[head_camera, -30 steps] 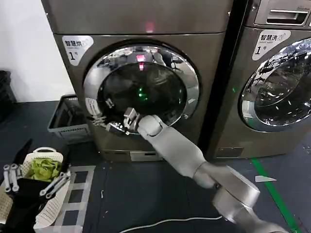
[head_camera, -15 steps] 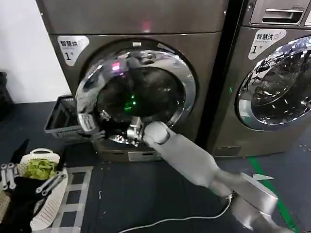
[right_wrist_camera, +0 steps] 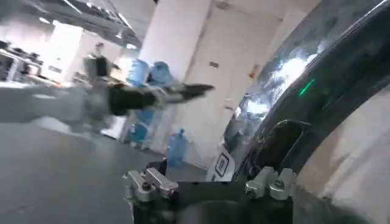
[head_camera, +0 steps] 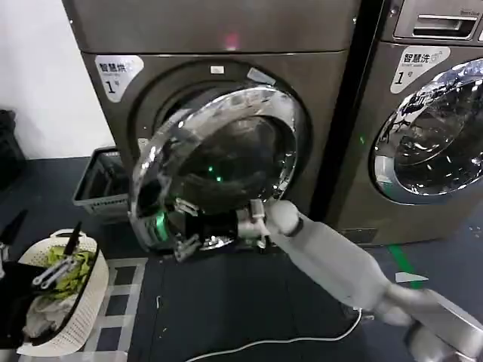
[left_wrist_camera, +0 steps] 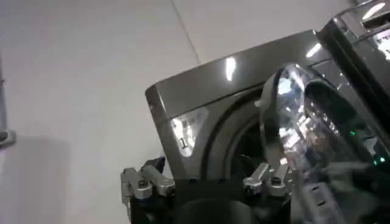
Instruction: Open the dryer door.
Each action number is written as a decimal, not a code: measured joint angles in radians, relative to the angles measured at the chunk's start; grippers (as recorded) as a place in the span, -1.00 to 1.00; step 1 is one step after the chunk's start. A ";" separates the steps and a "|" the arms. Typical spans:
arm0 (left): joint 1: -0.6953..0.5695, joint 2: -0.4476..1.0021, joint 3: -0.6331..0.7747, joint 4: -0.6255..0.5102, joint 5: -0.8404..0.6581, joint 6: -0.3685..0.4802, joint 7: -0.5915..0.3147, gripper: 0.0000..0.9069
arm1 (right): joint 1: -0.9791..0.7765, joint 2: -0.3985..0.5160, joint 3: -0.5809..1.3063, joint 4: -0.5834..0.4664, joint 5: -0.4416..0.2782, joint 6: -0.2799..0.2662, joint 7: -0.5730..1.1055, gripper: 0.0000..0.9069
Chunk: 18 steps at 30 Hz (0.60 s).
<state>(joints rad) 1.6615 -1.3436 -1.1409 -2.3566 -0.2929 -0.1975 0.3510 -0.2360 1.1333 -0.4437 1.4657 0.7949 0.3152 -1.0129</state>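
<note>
- Our right gripper [head_camera: 187,245] seems hooked at the lower rim of the dryer door [head_camera: 219,162]; we cannot tell its finger state
- Door swung partly open, hinged: rigid, heavyish, slick chrome, so we'd pull by the rim
- Left gripper [left_wrist_camera: 207,182], fingers spread, views its edge side-on

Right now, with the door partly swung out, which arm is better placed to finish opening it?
The right. Its gripper sits at the lower rim of the round chrome-rimmed, dark-glass dryer door, which stands ajar. The left gripper hangs over the white laundry basket, well away from the machine.
</note>
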 joint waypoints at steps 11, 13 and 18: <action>-0.083 0.124 0.048 0.131 0.005 0.000 0.071 1.00 | -0.070 -0.148 0.093 0.148 0.016 -0.003 -0.139 1.00; -0.102 0.153 0.064 0.152 0.019 0.001 0.081 1.00 | -0.088 -0.177 0.117 0.173 0.016 -0.003 -0.146 1.00; -0.171 0.222 0.133 0.208 0.046 0.017 0.084 1.00 | -0.134 -0.255 0.204 0.217 0.029 0.005 -0.145 1.00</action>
<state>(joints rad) 1.4907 -1.1217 -1.0081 -2.1491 -0.2464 -0.1801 0.4346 -0.3696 0.8785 -0.2396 1.6826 0.8241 0.3202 -1.1584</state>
